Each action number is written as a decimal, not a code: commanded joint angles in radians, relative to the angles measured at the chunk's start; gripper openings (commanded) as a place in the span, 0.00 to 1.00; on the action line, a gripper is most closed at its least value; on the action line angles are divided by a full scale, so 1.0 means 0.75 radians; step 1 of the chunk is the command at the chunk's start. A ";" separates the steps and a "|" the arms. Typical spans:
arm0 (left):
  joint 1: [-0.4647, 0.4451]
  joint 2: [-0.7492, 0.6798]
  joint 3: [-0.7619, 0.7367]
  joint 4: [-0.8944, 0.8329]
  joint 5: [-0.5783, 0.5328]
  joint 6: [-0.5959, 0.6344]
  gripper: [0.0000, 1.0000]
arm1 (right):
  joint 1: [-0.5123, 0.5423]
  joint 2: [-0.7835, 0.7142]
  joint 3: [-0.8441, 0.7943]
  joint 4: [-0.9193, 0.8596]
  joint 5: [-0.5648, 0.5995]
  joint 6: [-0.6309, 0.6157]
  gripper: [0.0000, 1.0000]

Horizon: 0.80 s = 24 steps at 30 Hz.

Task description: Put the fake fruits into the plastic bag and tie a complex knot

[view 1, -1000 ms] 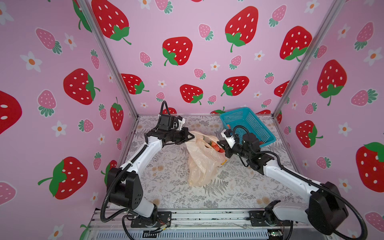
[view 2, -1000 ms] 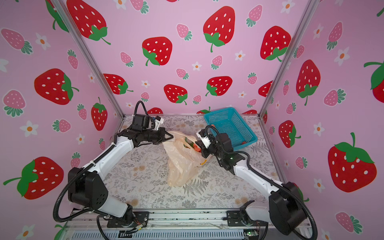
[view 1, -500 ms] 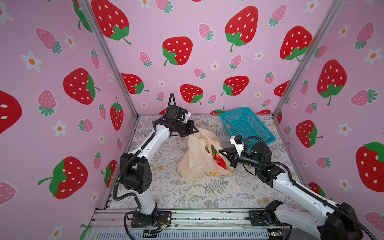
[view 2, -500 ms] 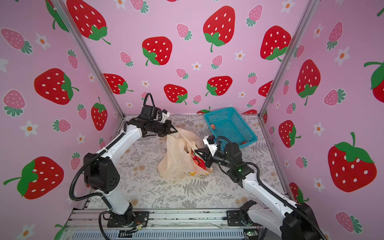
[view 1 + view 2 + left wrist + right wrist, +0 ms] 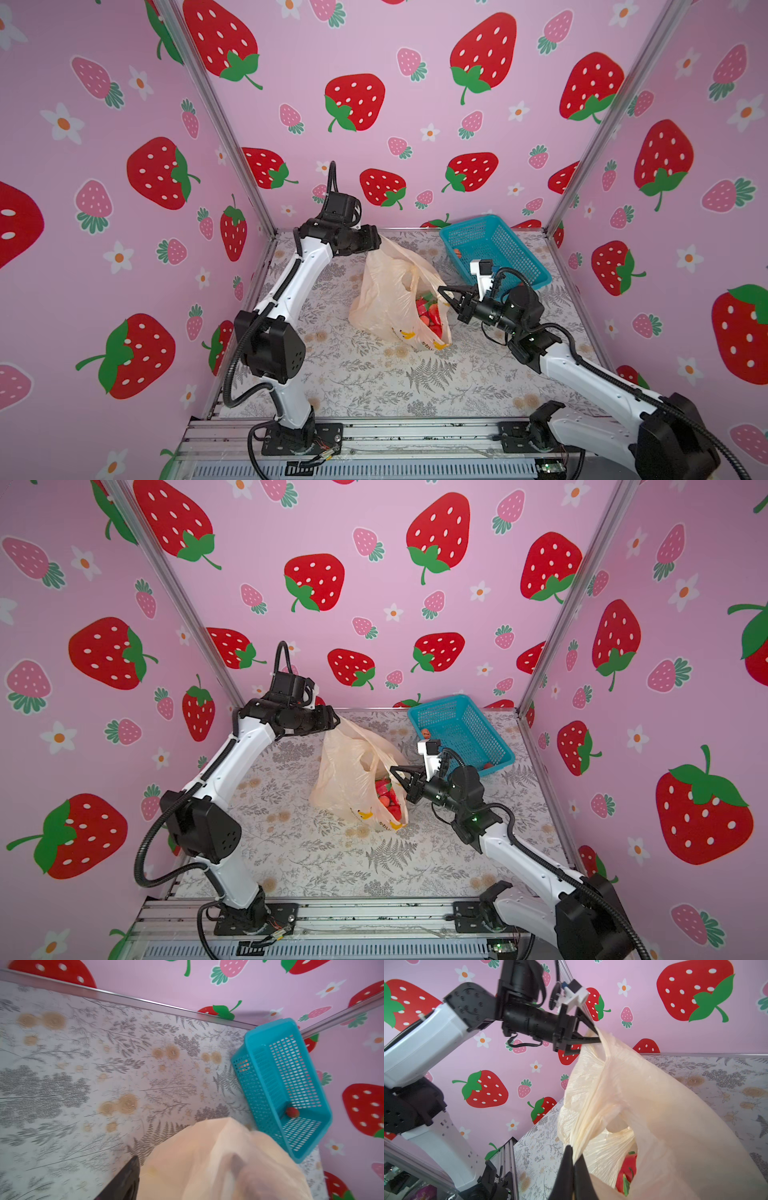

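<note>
The peach plastic bag (image 5: 386, 291) (image 5: 345, 779) stands on the floral mat, its top corner lifted toward the back wall. Red fake fruits (image 5: 430, 311) (image 5: 388, 798) (image 5: 626, 1169) show through its mouth. My left gripper (image 5: 376, 242) (image 5: 182, 1169) is at that raised corner. Its jaws stand apart, one dark finger (image 5: 128, 1176) bare and the other veiled by bag film. My right gripper (image 5: 442, 291) (image 5: 572, 1159) is shut on a bunched handle strip at the bag's mouth. Two small fruits lie in the blue basket.
The blue mesh basket (image 5: 515, 266) (image 5: 473, 746) (image 5: 259, 1084) sits in the back right corner, just behind my right wrist. Pink strawberry-print walls close in three sides, with metal posts in the corners. An aluminium rail (image 5: 395, 436) runs along the front edge.
The left arm lifted its bag corner up and back while the right gripper raised the other handle slightly, standing the bag up. The left jaws, shut before, now stand apart.
</note>
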 commanded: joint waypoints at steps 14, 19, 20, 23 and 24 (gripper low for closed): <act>-0.340 -0.753 -0.646 0.182 -0.483 0.049 0.79 | -0.142 0.140 0.099 0.109 -0.159 0.264 0.00; -0.671 -0.819 -0.734 0.342 -0.551 0.060 0.71 | -0.221 0.183 0.141 0.091 -0.255 0.285 0.00; -0.723 -0.803 -0.736 0.362 -0.546 0.065 0.70 | -0.238 0.197 0.154 0.088 -0.287 0.289 0.00; -0.827 -0.705 -0.700 0.371 -0.512 0.090 0.66 | -0.278 0.225 0.178 0.090 -0.336 0.295 0.00; -0.853 -0.659 -0.679 0.363 -0.510 0.099 0.66 | -0.285 0.226 0.181 0.089 -0.340 0.294 0.00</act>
